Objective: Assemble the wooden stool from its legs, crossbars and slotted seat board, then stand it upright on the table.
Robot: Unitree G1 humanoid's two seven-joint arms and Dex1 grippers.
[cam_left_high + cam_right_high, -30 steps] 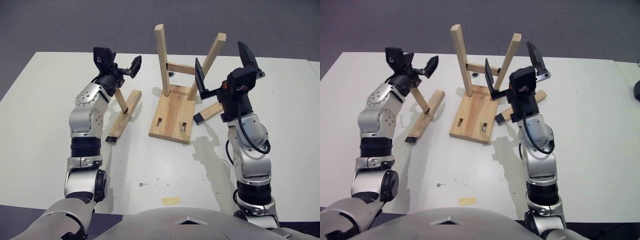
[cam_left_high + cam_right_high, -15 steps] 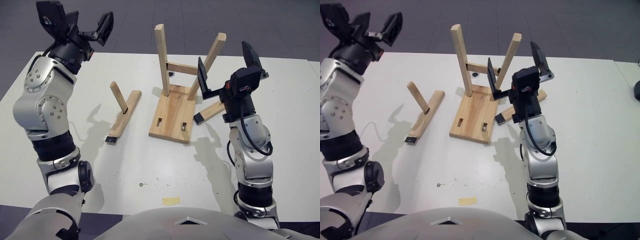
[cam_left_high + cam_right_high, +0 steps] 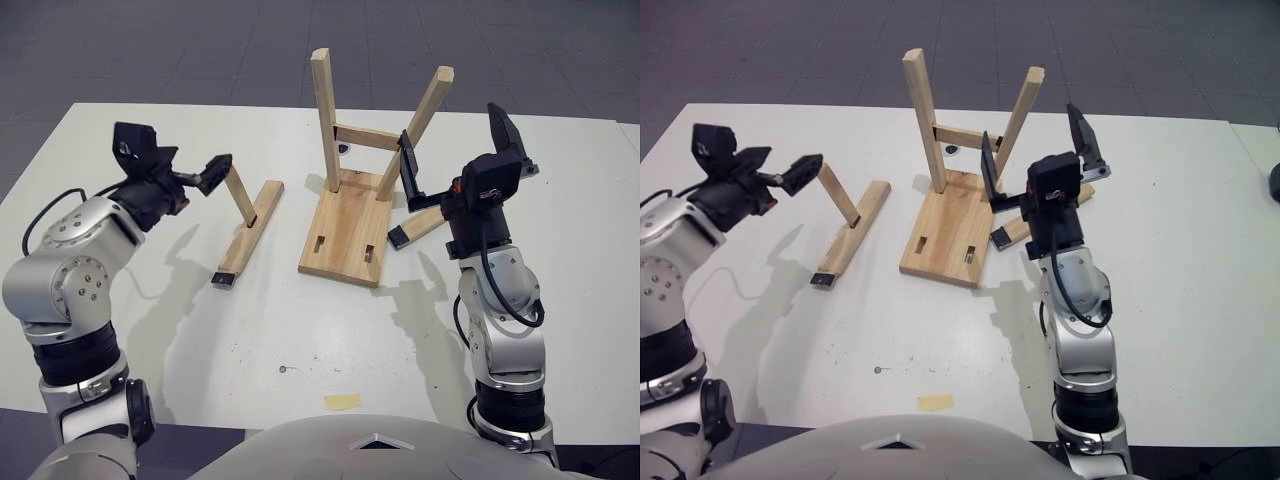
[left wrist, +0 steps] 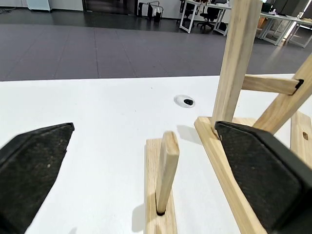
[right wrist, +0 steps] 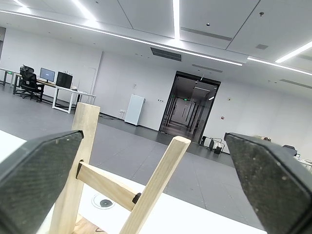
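Left wrist view: left gripper [image 4: 145, 127] wide open, empty, just short of the crossbar [image 4: 165, 170] socketed upright in loose leg [image 3: 250, 225]; eye views add seat board [image 3: 343, 235] flat mid-table, two legs [image 3: 325, 120] standing, well inside table [image 3: 300, 330] edges; right gripper [image 3: 455, 150] wide open, empty, just right of them.

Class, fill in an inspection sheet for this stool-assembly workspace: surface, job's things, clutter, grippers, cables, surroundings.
Surface: white table.
Job's things: seat board lies flat, two legs standing in it joined by a crossbar, two slots empty; loose leg with an upright crossbar stuck in it lies left of it; second loose leg lies right of it.
Clutter: tape scrap near the front edge.
Grippers: left gripper open, near the upright crossbar; right gripper open, raised before the standing legs.
Cables: black cable along the right forearm.
Surroundings: grey tiled floor.
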